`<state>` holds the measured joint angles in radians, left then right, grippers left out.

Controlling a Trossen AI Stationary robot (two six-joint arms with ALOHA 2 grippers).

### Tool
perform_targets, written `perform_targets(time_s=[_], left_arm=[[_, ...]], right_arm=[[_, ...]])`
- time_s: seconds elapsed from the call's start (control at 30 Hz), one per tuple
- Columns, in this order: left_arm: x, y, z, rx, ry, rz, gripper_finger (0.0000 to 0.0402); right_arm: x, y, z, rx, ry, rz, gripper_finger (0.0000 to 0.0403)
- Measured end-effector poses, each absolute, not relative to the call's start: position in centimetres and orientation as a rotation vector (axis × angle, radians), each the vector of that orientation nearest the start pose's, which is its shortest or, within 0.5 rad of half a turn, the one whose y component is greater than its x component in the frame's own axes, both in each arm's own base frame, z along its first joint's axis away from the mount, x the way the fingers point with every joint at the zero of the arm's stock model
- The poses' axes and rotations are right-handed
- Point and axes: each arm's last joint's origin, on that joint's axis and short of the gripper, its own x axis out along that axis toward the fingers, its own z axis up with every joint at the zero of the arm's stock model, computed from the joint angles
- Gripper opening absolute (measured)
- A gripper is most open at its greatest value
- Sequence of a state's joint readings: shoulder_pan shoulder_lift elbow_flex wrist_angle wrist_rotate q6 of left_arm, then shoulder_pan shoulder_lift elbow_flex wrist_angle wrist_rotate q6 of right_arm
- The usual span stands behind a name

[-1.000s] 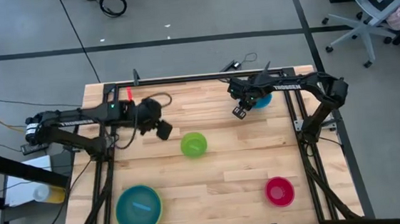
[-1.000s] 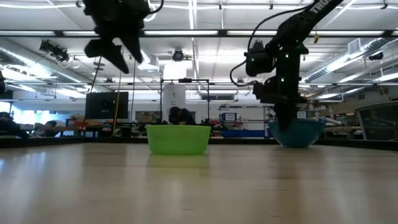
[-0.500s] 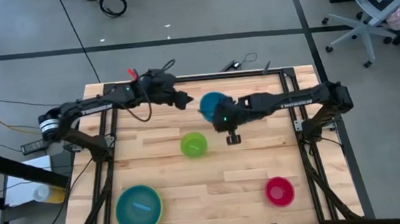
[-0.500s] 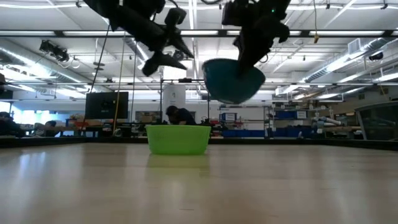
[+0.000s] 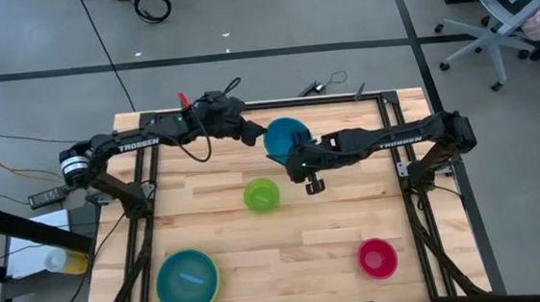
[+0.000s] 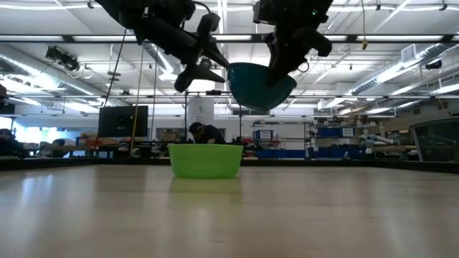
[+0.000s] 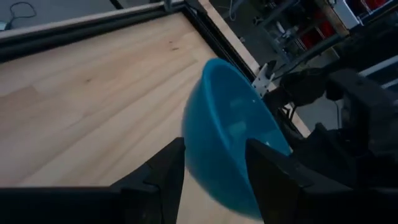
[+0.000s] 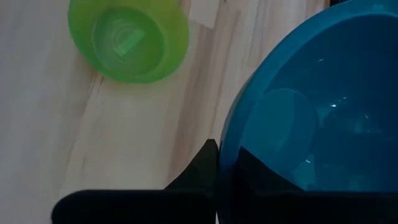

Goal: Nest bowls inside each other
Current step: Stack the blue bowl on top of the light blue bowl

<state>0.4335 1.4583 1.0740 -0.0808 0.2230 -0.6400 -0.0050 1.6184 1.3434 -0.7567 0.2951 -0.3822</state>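
The teal-blue bowl (image 5: 285,135) hangs in the air over the far middle of the table, with my right gripper (image 5: 295,159) shut on it. My left gripper (image 5: 252,135) is open at the bowl's left side. In the left wrist view its fingers (image 7: 169,163) stand on either side of the bowl's rim (image 7: 188,134). The small green bowl (image 5: 262,195) sits on its base at the table's middle. The red-pink bowl (image 5: 378,257) rests near the right front. A light blue bowl sits inside the large teal bowl (image 5: 187,280) at the left front. My right gripper pinches the teal-blue bowl's rim (image 8: 221,146) on its near side, one finger inside and one outside. The fingers slant down at it from the right. The bowl hangs clear of the table, mouth up and slightly tilted (image 6: 262,86). My left gripper: whether its fingers touch the rim, I cannot tell.
A black frame (image 5: 266,104) runs along the table's far edge and down both sides. Bare wood lies between the green bowl and the red-pink bowl. Beyond the table an office chair (image 5: 505,7) stands on the floor.
My right gripper has lifted the teal-blue bowl off the far right of the table and carried it left to the far middle, rolling as it went. The bowl, tipped half a second ago, now hangs more level. My left gripper has swung right along the far edge up to the bowl.
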Motion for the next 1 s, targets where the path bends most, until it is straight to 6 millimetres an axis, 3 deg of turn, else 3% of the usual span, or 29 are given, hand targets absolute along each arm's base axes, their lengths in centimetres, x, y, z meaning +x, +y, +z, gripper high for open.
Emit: perform_targets(time_s=[0.23,0.33,0.47,0.57,0.7,0.8,1.0], left_arm=[[31.3,12.7,27.0,-0.773,0.407,0.329,0.0158],[31.3,12.7,26.8,-0.748,0.418,0.360,0.0119],[31.0,13.0,26.3,-0.749,0.454,0.410,0.0029],[30.4,13.3,26.2,-0.756,0.495,0.435,0.0014],[29.2,13.2,25.7,-0.716,0.620,0.452,0.0011],[27.8,12.7,25.4,-0.665,0.738,0.475,0.0008],[25.0,10.0,27.1,-0.546,0.906,0.313,0.0008]], right_arm=[[33.5,-1.3,27.6,-0.526,1.062,-0.055,0.0019],[33.5,-1.3,27.6,-0.526,1.059,-0.057,0.0030],[33.8,-1.1,27.9,-0.505,1.022,-0.130,0.0068],[33.9,-0.7,28.6,-0.440,0.994,-0.189,0.0096],[34.7,-0.1,32.1,-0.211,0.849,-0.228,0.0118],[34.9,-0.2,36.0,-0.061,0.679,-0.274,0.0122],[33.7,-2.2,40.7,0.044,0.527,-0.338,0.0124]])
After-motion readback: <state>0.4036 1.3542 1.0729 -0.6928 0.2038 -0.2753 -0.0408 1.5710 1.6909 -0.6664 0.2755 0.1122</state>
